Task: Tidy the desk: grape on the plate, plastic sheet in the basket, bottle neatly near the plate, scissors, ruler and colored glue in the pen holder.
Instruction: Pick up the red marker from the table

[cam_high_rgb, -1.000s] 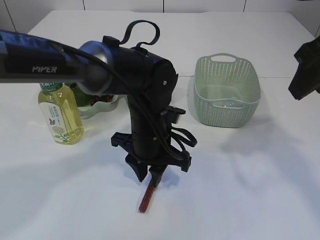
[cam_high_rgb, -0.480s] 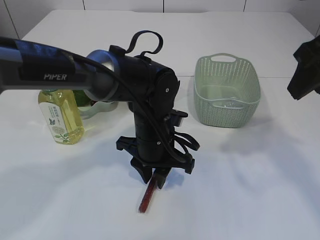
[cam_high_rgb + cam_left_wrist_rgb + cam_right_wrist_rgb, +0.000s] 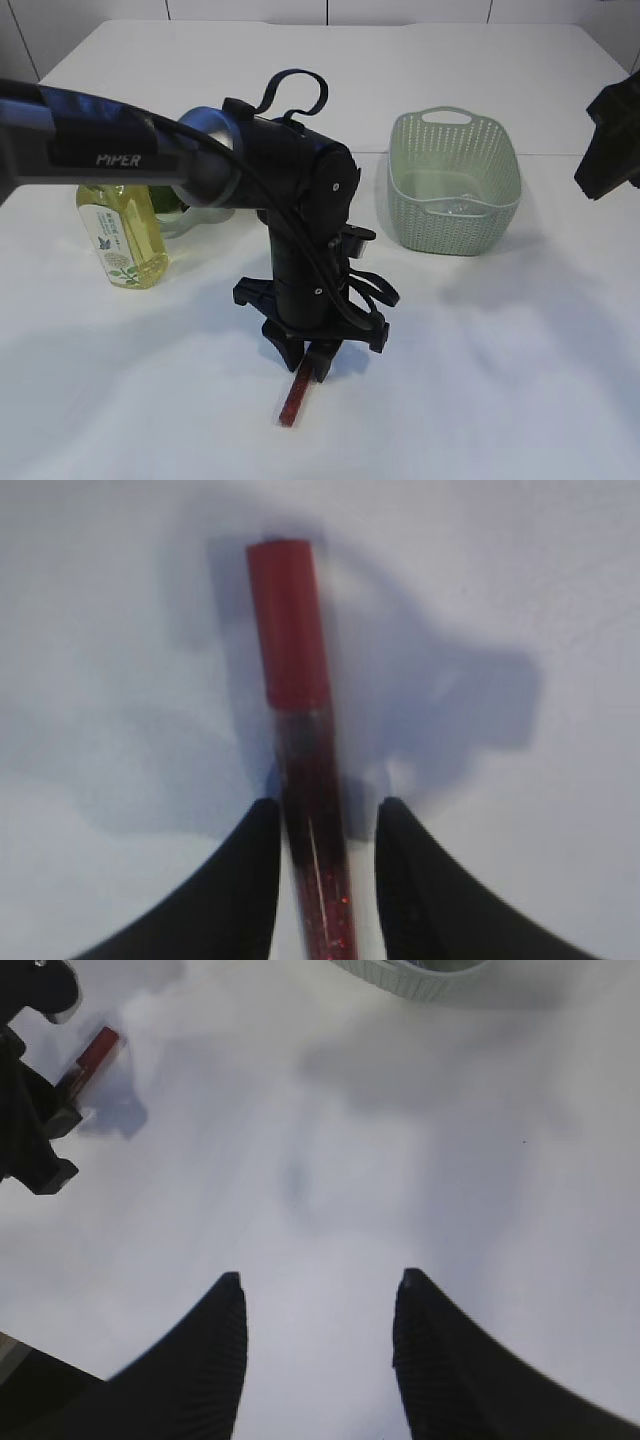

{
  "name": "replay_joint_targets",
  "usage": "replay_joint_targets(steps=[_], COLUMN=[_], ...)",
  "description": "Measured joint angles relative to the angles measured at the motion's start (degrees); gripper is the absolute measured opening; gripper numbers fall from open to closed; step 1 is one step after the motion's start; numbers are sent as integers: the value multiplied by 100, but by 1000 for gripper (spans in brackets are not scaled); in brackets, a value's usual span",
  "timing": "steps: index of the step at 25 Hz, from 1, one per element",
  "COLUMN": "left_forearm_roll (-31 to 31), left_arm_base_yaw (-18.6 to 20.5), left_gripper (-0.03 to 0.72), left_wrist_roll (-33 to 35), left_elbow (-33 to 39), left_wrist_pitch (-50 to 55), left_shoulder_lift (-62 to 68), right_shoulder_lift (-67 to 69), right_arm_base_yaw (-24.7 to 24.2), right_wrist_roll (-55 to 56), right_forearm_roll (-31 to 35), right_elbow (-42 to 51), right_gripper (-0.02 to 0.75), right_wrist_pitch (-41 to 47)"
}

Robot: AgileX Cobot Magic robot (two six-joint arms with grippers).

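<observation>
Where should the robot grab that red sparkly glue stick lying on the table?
Grip the glue stick across its thin glittery barrel, coming straight down from above. It lies flat and its narrow sides fit between the left gripper fingers, which already straddle the barrel below the red cap.

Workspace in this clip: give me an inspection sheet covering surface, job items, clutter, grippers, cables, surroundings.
Surface: white table, bare where visible.
Job's things: red glitter glue tube lying flat; bottle upright; basket; plate mostly hidden.
Clutter: nothing seen.
Grippers: left gripper straddles the tube, one finger touching, other apart; right gripper open, nothing between.
Cables: black loops on left arm.
Surroundings: white wall panels.
</observation>
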Motion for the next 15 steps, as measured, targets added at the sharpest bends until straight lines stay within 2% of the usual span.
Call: replay_joint_targets(steps=[10, 15], left_forearm_roll=[0, 44], left_arm_base_yaw=[0, 0], left_gripper=[237, 155], left_wrist_roll=[0, 0], left_elbow=[-2, -2], left_wrist_pitch=[-33, -69], left_shoulder_lift=[102, 102], right_shoulder_lift=[0, 0], right_arm_base_yaw=[0, 0], right_wrist_roll=[0, 0], right_forearm_roll=[3, 3], right_elbow=[0, 0], right_gripper=[384, 384], right_wrist_pitch=[0, 0])
